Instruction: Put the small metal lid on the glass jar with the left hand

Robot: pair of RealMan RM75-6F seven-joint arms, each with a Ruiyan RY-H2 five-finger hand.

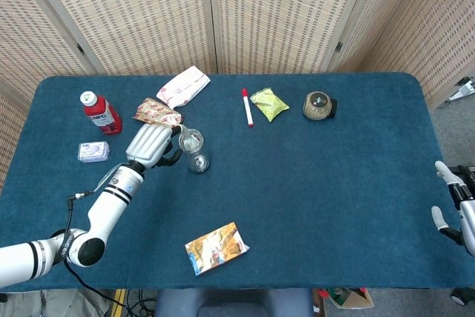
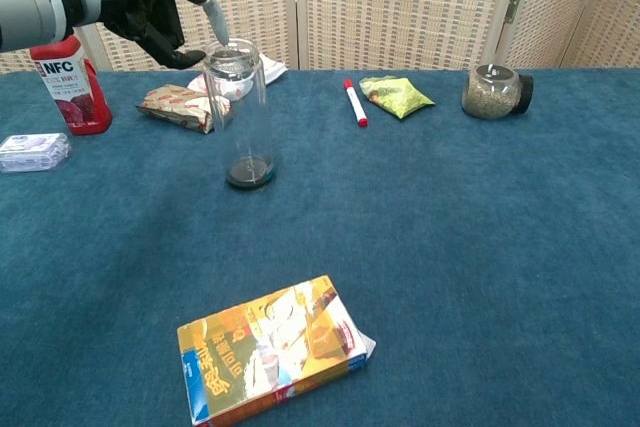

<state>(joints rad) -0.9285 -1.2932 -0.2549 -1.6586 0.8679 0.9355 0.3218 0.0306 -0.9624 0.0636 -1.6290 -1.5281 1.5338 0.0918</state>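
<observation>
Left hand (image 2: 150,12) hovers beside the rim of the glass jar (image 2: 238,112), fingers (image 2: 214,15) curled, holding nothing. No lid seems to sit on the jar's mouth, mid-left on the table (image 2: 480,247). Jar tall, light, smooth, likely tippy: any touch belongs on the jar's rim, gently.

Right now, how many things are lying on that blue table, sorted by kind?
Jars: 2 (tall glass jar, small round jar)
Bottles: 1 (red bottle)
Pens: 1 (red marker)
Packets and boxes: 5 (white, brown, green, small pale pack, colourful box)
Total: 9
</observation>
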